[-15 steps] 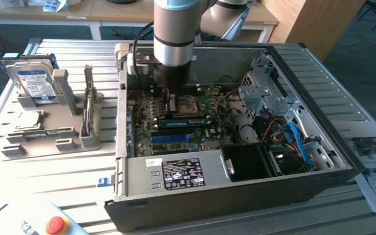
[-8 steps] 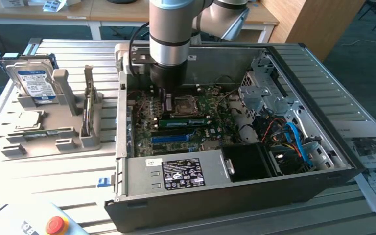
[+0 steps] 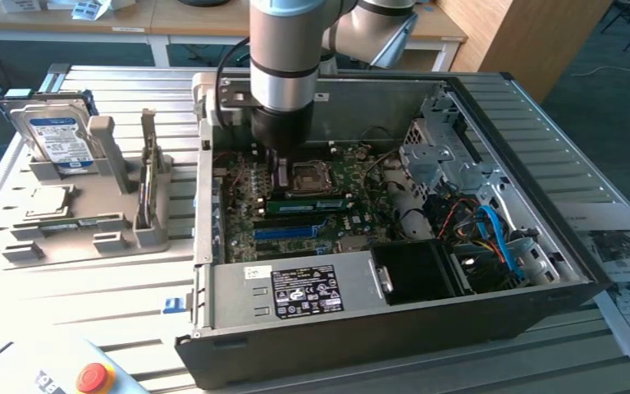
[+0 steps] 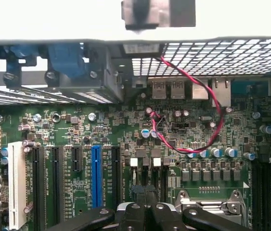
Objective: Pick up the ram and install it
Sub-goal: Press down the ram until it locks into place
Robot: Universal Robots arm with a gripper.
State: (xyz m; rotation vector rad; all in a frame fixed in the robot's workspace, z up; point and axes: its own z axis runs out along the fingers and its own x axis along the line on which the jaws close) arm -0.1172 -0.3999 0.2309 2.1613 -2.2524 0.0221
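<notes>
- Silver-grey tubular arm [image 3: 285, 37] with rounded joint housings, pale blue cap on the elbow joint above the gripper.
- Black ring around the wrist, black cylindrical section beneath.
- Black cable running alongside the wrist.
- Black gripper [image 4: 145, 202]: glossy linkage bars, round pivot screws, two dark fingers [image 4: 138, 204] pressed together.
</notes>
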